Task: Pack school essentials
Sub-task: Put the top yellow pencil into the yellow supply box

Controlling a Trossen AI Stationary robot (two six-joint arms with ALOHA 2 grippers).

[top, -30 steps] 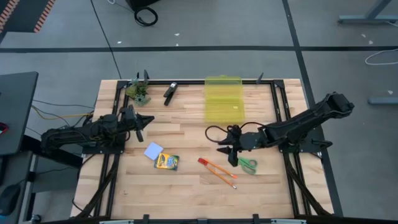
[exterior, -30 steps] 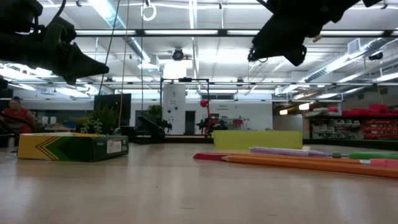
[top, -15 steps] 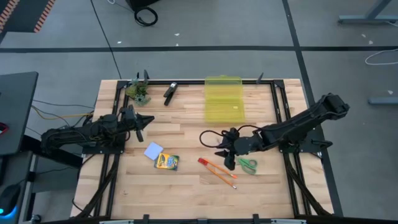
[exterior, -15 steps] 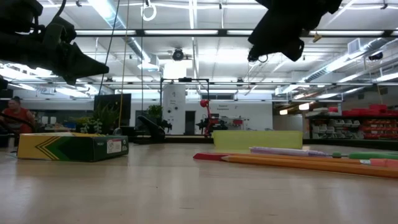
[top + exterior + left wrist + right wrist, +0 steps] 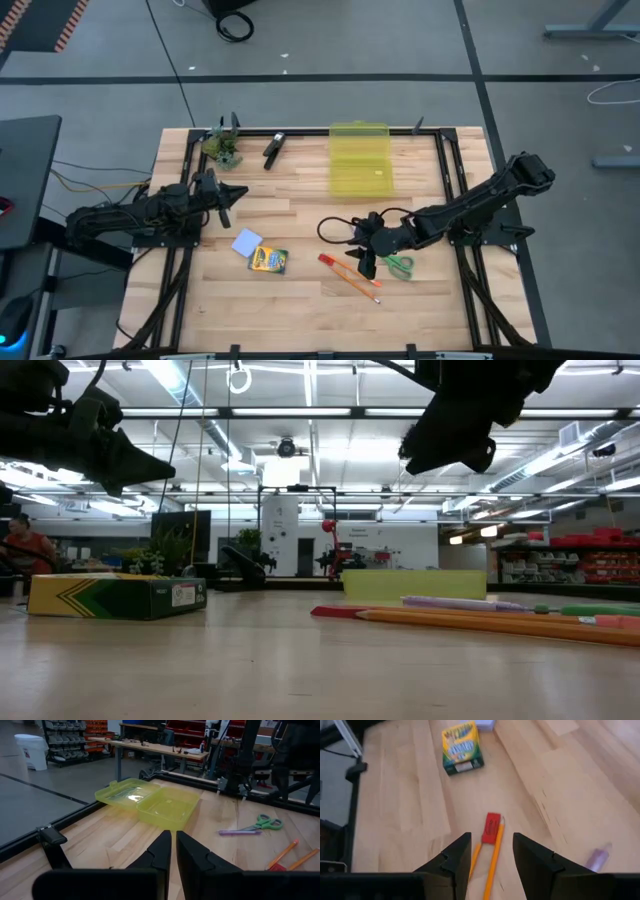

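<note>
Beside pencils (image 5: 356, 279): scissors (image 5: 399, 265), crayon box (image 5: 268, 260).

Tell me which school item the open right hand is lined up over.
The orange-red pencils with the red piece: they lie between the right hand's fingers; the crayon box sits farther off.

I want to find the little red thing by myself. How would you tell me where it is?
Start at the open yellow-green plastic case at the far edge of the wooden table, then come toward the near edge to the two orange pencils lying side by side. The red eraser sits at their ends, right ahead of the right gripper and its open fingers. It is the only small, flat red block there.
</note>
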